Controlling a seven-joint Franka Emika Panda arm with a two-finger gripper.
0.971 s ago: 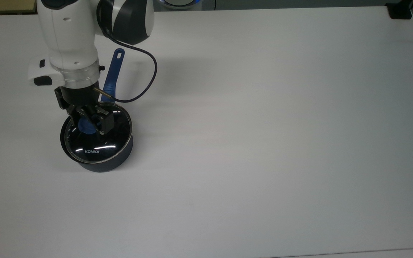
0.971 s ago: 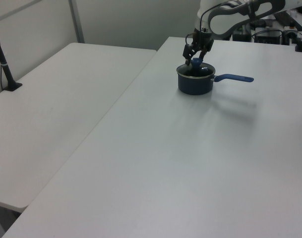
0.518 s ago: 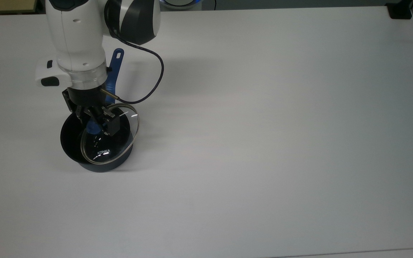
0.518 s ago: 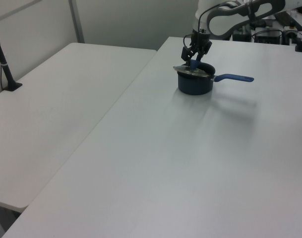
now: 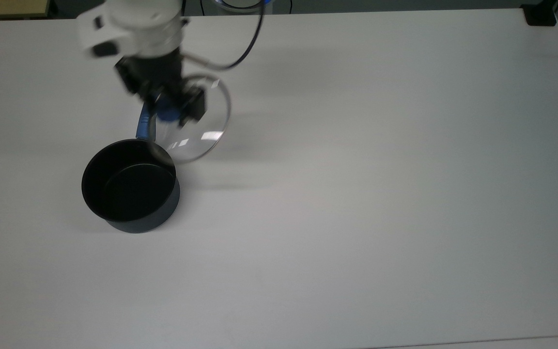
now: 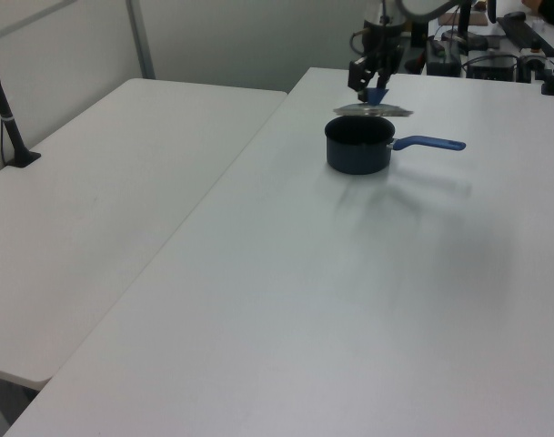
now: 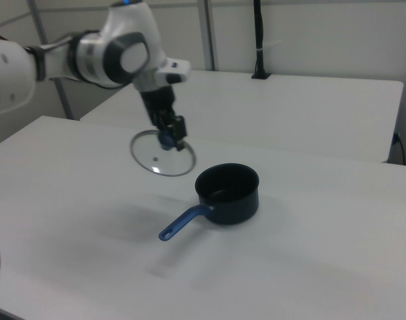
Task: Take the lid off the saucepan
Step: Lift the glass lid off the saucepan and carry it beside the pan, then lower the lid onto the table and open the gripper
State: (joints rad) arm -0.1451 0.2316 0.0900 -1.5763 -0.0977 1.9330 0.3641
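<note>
Top view: the gripper (image 5: 168,107) is clamped on the blue knob (image 5: 166,112) of the glass lid (image 5: 196,131), holding it in the air, tilted. The lid hangs clear of the saucepan (image 5: 130,186), up and toward the top view's right of it, over the pan's blue handle (image 5: 141,127). The saucepan stands open on the white table (image 5: 380,194), its black inside bare. In the right view the lid (image 7: 164,158) hangs to the right view's left of the saucepan (image 7: 228,193), apart from its rim, with the handle (image 7: 184,222) pointing near-left.
</note>
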